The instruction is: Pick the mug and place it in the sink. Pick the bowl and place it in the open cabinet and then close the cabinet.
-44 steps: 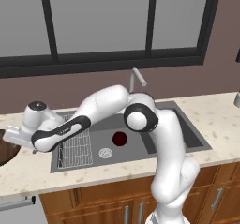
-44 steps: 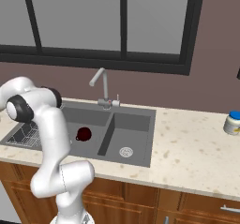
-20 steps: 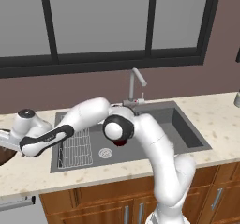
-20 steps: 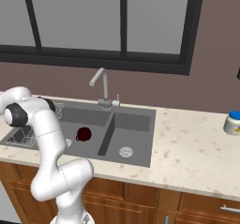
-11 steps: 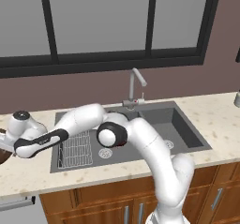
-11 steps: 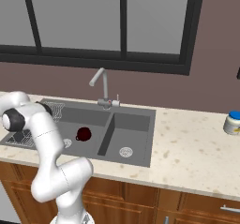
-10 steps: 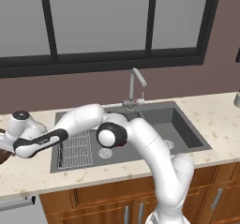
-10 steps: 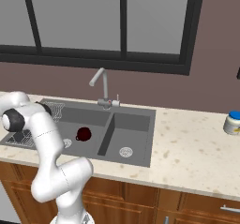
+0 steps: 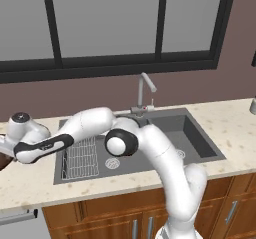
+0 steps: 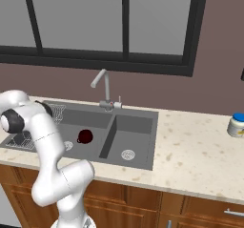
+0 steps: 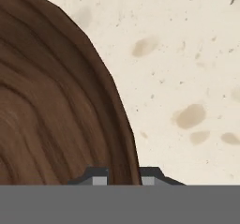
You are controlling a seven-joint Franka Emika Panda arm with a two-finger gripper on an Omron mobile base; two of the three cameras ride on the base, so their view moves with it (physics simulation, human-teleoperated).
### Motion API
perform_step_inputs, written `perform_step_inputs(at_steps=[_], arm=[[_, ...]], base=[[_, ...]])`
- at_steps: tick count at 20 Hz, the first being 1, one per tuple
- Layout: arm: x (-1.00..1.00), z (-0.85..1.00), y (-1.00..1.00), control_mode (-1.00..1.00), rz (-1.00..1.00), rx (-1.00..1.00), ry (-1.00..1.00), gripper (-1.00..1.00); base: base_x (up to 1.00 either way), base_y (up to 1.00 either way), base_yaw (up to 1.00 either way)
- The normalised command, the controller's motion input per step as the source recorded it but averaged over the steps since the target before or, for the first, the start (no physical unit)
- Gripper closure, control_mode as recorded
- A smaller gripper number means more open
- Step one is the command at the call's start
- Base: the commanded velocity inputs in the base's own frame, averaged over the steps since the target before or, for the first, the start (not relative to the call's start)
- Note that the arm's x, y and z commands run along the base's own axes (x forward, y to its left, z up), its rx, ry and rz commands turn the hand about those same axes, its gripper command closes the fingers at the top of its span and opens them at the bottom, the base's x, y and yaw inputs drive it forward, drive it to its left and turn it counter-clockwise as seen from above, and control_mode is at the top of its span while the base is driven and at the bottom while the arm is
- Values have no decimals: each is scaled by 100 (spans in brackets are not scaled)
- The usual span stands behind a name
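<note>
Bowl (image 11: 51,101) rim is the whole story right now. From the hand camera I've got the two fingertips (image 11: 100,177) straddling the wooden wall: one tip sits over the inside of the bowl, the other over the bare counter (image 11: 187,68) on the outside, with the rim running right up between them. So the end effector (image 11: 123,177) isn't beside the bowl, it's across its edge, and it looks pinched down on that rim. I'd call it a grip on the bowl, though I can't see actual contact under the tips.

From the left base camera the arm reaches way out to the far left end of the counter, past the sink's (image 9: 195,133) wire rack side, and a sliver of brown shows at the left edge by the hand.

Mug (image 10: 85,136) is already sitting in the sink's left basin, so that part looks done. Next I'd lift straight up, since the bowl hangs off one side of the grip and could tip.
</note>
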Motion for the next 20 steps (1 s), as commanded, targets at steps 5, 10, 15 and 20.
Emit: perform_step_inputs(at_steps=[5, 10, 15, 20], arm=[[-50, 6, -77, -100, -36, 12, -1, 100], [-76, -13, -100, -100, -35, 5, -15, 100], [-63, 37, -93, -100, -33, 9, -20, 100], [-27, 100, -69, -100, -37, 14, -13, 100]], base=[[0, 0, 0], [0, 0, 0], [0, 0, 0], [0, 0, 0]])
